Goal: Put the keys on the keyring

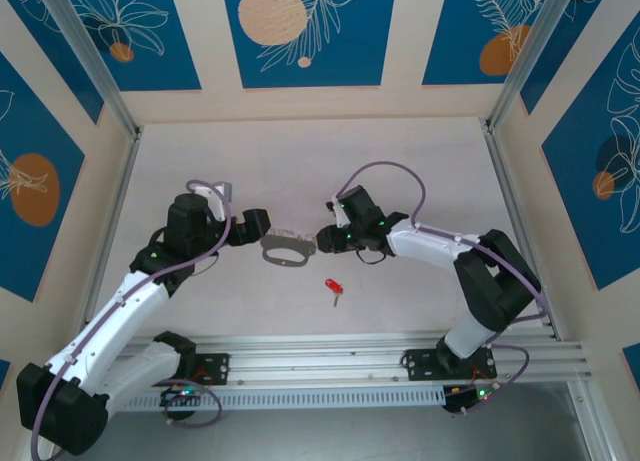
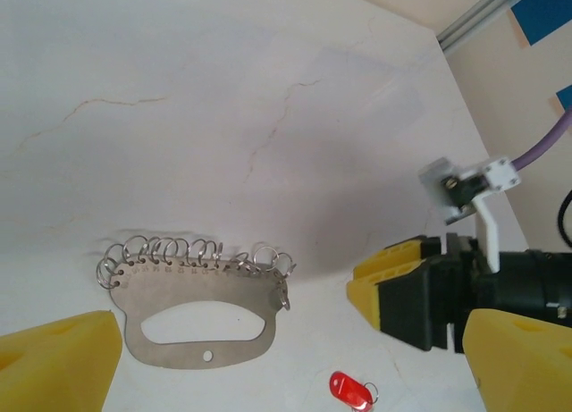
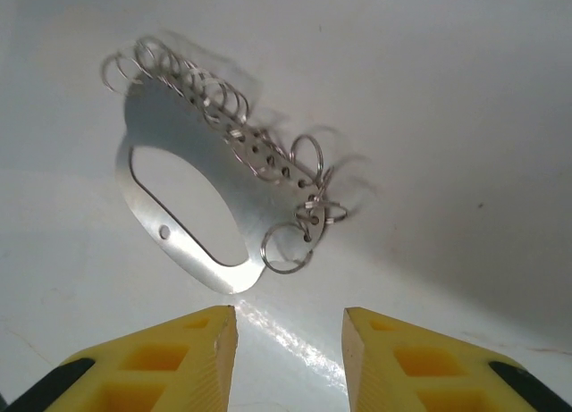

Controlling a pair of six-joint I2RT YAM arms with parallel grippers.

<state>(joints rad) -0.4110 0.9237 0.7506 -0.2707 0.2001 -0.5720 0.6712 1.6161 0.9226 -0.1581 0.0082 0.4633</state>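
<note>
Blue panels with orange discs cover the walls [image 1: 300, 31] around a pale counter [image 1: 300, 161]. From above, the keyring [image 1: 288, 248] lies flat near the middle of the counter. The left claw [image 1: 262, 228] sits just beside its left end and the right claw [image 1: 322, 237] just beside its right end. The key [image 1: 332, 285], red-headed, lies apart from the keyring, toward the counter's near edge.

From the left wrist, the left claw [image 2: 290, 367] has its yellow fingers [image 2: 58, 358] spread wide at the lower corners, holding nothing. The keyring [image 2: 197, 285] lies on the counter [image 2: 223, 117] between them, with a row of small wire rings [image 2: 179, 249] along its upper edge. The key [image 2: 350, 390] rests apart, to its lower right. The right claw [image 2: 371, 282] faces in from the right.

From the right wrist, the right claw [image 3: 290, 340] has its fingers [image 3: 179, 358] parted with bare counter [image 3: 447, 117] between them, gripping nothing. The keyring [image 3: 174, 130] lies just ahead, untouched, its wire rings bunched along one edge.
</note>
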